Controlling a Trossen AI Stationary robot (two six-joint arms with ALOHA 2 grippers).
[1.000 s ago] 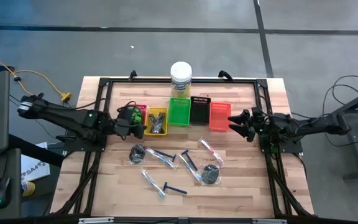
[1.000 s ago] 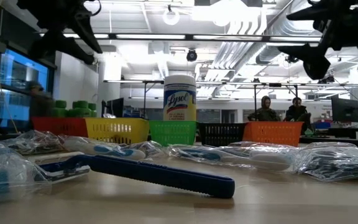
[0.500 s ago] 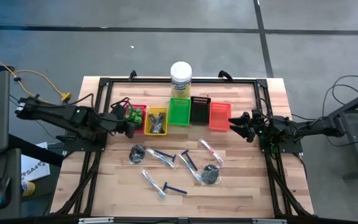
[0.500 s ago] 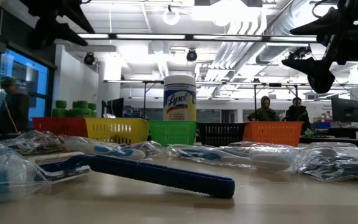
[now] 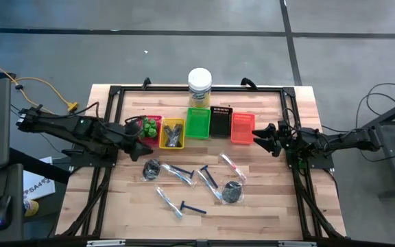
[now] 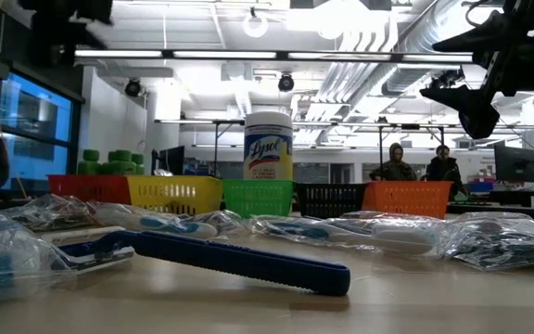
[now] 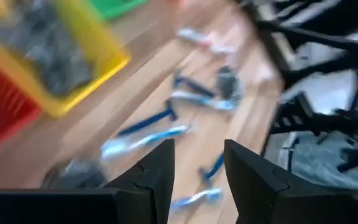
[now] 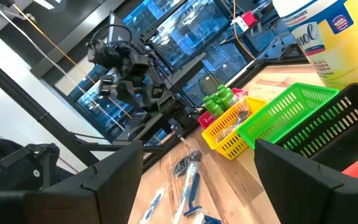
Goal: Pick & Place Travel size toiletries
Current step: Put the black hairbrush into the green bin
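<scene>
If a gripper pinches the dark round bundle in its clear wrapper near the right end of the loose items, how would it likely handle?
The dark round bundle looks sealed in glossy clear film, so the fingers may slip or catch only wrapper. It lies flat and low, so rolling seems unlikely. It touches a wrapped stick, which might drag along.

We see a pale, striped wood table [image 5: 266, 213] with a black frame. Trays run red [image 5: 158, 121], yellow [image 5: 173, 134], green [image 5: 198, 123], black [image 5: 220, 121], orange [image 5: 242, 127]. The pots [image 5: 148, 126] are green, the razors [image 5: 208, 178] dark blue, and the jar [image 5: 199, 87] yellowish with a white lid.
</scene>
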